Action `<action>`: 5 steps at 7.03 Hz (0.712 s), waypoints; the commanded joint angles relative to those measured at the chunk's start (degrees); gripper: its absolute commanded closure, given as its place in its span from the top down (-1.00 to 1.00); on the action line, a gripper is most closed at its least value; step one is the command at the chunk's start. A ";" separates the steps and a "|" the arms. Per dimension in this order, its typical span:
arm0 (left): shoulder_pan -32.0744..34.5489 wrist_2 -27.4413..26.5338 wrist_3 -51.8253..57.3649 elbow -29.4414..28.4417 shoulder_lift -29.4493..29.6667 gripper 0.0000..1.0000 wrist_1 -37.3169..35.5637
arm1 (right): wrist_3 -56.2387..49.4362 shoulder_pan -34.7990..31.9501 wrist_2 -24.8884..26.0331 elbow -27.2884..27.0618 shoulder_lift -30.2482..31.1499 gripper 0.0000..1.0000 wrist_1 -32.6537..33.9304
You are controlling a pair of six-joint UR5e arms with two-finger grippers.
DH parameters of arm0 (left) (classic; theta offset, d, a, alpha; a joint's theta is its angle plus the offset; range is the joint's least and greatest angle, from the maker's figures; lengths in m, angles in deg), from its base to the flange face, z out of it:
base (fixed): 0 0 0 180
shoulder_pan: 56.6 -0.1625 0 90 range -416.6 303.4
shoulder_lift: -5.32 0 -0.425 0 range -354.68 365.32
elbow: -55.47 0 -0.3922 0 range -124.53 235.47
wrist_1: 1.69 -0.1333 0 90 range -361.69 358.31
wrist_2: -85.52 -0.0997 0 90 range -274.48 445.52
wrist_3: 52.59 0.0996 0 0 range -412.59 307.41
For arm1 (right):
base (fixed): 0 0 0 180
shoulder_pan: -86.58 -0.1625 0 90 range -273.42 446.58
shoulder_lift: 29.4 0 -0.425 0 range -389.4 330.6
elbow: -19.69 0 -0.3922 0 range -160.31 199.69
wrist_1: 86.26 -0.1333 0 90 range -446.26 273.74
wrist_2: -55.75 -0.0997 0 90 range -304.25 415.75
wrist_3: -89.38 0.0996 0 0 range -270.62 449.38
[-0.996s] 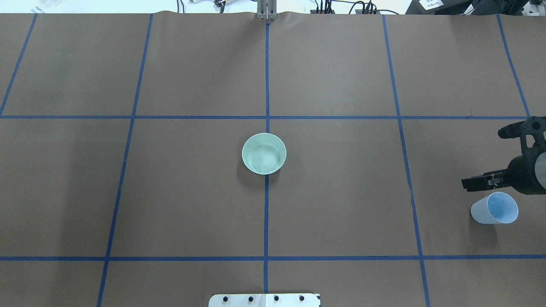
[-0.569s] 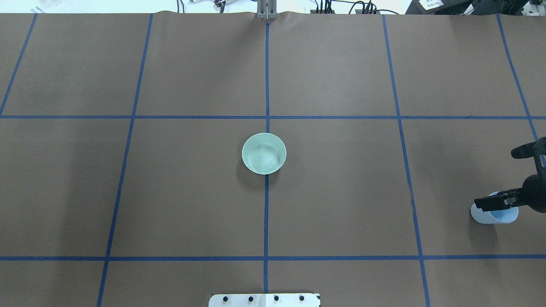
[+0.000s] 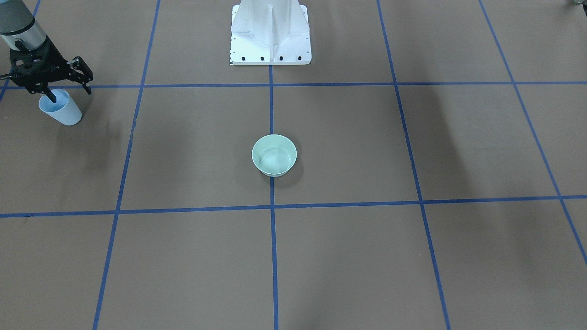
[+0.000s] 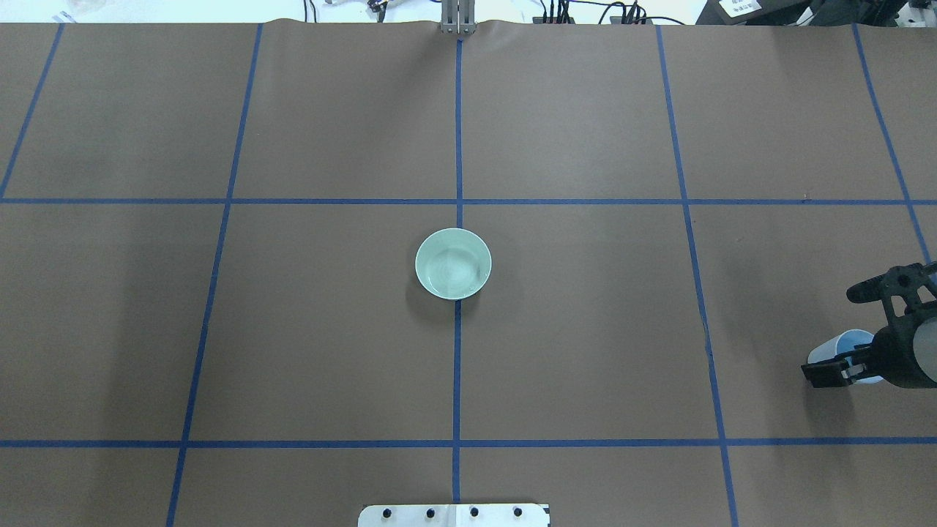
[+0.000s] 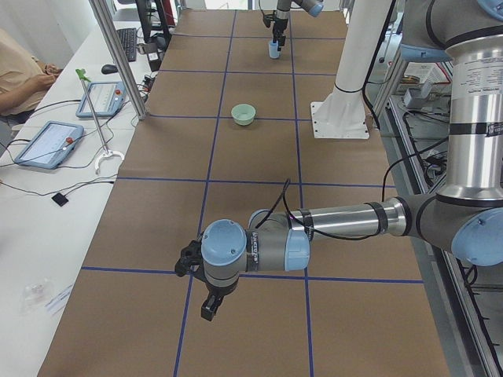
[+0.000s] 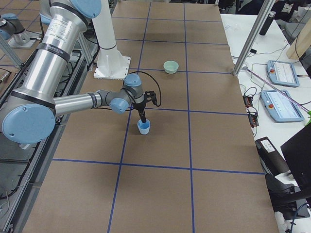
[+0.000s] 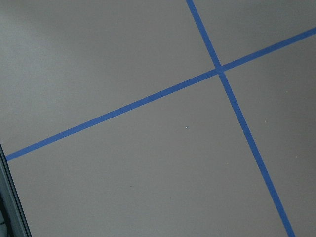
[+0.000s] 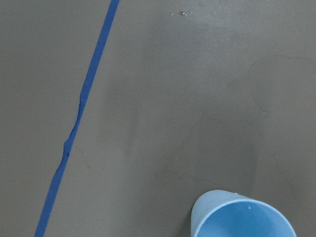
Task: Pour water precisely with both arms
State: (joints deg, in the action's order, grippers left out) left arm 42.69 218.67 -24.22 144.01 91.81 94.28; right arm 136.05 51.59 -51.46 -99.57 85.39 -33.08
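Front view: right hand (image 3: 69,93) upper left, spread wide, one finger (image 3: 49,95) dipped in cup (image 3: 69,117), gripping nothing, centre bowl (image 3: 275,172) looks empty, left-side view: left hand (image 5: 196,289) lower left over tabletop (image 5: 251,149), opening unclear

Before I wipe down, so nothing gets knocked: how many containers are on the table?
2: a bowl in the centre, and a cup at the robot's far right, at the right gripper. None appears hidden.
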 commanded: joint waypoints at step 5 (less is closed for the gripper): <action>0.03 0.00 0.02 -0.03 -0.18 1.00 0.00 | -1.66 0.62 2.36 1.05 0.34 -1.00 0.17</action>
State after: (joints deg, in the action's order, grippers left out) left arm 42.72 218.67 -24.20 144.10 91.67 94.28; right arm 134.49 52.31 -49.37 -98.48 85.79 -32.93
